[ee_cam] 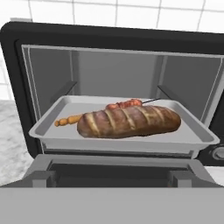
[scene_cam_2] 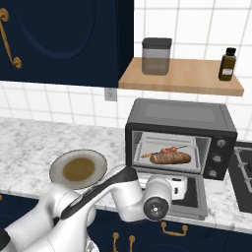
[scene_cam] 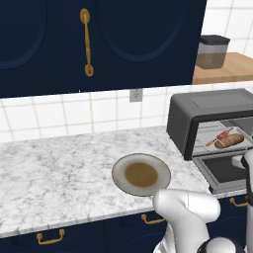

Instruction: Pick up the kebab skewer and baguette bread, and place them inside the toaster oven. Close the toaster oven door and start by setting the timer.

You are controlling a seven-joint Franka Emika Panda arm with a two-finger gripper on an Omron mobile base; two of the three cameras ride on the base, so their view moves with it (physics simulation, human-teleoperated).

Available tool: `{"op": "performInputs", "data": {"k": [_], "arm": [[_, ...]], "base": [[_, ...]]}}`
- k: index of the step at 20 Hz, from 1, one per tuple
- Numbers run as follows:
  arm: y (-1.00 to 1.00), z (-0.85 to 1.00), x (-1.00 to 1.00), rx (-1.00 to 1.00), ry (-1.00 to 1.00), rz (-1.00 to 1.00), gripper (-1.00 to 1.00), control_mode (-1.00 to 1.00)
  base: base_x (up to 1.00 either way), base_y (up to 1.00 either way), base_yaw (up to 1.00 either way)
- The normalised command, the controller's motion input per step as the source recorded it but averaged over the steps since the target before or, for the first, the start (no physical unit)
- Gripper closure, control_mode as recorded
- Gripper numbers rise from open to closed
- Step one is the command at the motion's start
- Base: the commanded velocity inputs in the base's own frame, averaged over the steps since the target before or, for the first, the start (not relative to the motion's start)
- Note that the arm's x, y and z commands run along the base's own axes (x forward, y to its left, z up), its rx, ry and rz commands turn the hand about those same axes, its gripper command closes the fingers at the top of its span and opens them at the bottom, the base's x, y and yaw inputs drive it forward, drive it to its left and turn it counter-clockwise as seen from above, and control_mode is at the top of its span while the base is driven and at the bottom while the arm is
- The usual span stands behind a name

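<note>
The toaster oven (scene_cam_2: pixel 177 115) (scene_cam: pixel 207 106) (ee_cam: pixel 113 35) stands on the counter with its door (scene_cam_2: pixel 189 206) (scene_cam: pixel 222 173) (ee_cam: pixel 113 168) folded down flat. Inside, on a grey tray (ee_cam: pixel 192 131), lies the golden-brown baguette bread (ee_cam: pixel 129 121) (scene_cam_2: pixel 170 158) (scene_cam: pixel 230 142). The kebab skewer (ee_cam: pixel 124 104) (scene_cam_2: pixel 167 150) (scene_cam: pixel 221 137) lies just behind it. My gripper (scene_cam_2: pixel 181 187) hovers low over the lowered door, facing into the oven, open, with nothing in it. Its fingertips are visible.
An empty brown-centred plate (scene_cam: pixel 141 174) (scene_cam_2: pixel 78 169) sits on the marble counter left of the oven. The oven's knobs (scene_cam_2: pixel 216 157) are on its right face. A stove (scene_cam_2: pixel 243 172) lies to the right. A canister (scene_cam_2: pixel 156 56) and a bottle (scene_cam_2: pixel 227 64) stand on the shelf above.
</note>
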Motion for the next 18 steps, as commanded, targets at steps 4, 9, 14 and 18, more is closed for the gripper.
{"op": "performInputs", "data": {"k": [4, 9, 14, 18], "arm": [[0.00, -0.03, 0.19, 0.02, 0.00, -0.09, -1.00, -1.00], [0.02, -0.01, 0.44, 0.00, 0.00, -0.02, -1.00, -1.00], [-0.07, -0.23, 0.17, 0.00, 0.00, 0.06, -1.00, -1.00], [-0.20, -0.11, 0.10, 0.02, 0.00, 0.09, -1.00, -1.00]], "base": [[0.00, 0.00, 0.00], [0.00, 0.00, 0.00], [0.00, 0.00, 0.00], [0.00, 0.00, 0.00]]}}
